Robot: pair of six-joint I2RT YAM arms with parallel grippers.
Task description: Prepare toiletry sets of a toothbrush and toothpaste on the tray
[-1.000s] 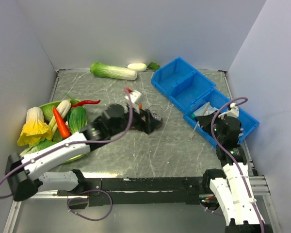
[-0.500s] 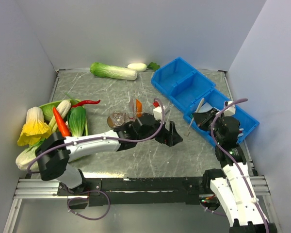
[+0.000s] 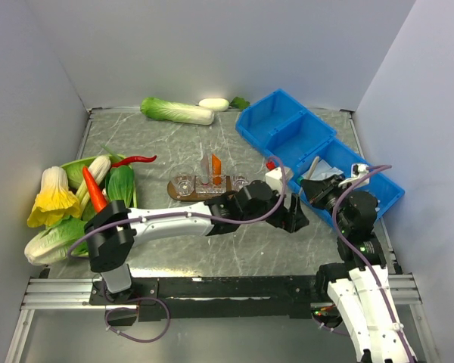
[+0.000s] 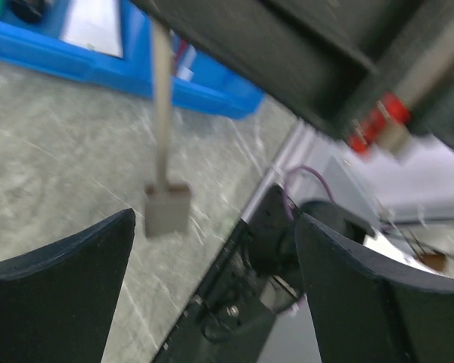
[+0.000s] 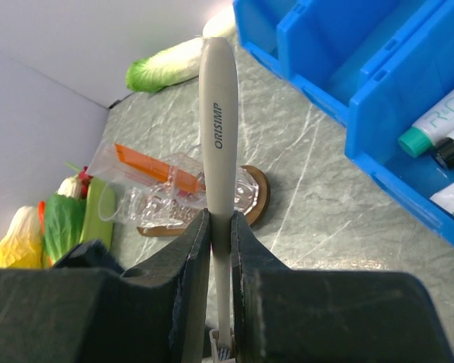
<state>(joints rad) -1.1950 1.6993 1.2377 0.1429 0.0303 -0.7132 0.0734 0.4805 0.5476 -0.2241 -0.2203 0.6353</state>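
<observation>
Now our right jaws clamp the toothbrush (image 5: 218, 128) near its head, held aloft beside the blue bin (image 5: 378, 121). Light, stiff, slick plastic: we judge mid-handle the safest hold. Our left jaws gape empty nearby; the tray (image 3: 178, 196) sits apart.

Grey marble-look table (image 3: 250, 249); on it wooden tray (image 3: 181, 196), blue bins (image 3: 287, 132), green dish (image 3: 74, 168), cabbage (image 3: 178, 111) at back

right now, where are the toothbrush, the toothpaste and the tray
toothbrush (image 5: 218, 113): right wrist view, on its white handle by the lettering
toothpaste (image 3: 216, 163): right wrist view, on the white tube body
tray (image 5: 262, 193): right wrist view, on its bare rounded end
</observation>
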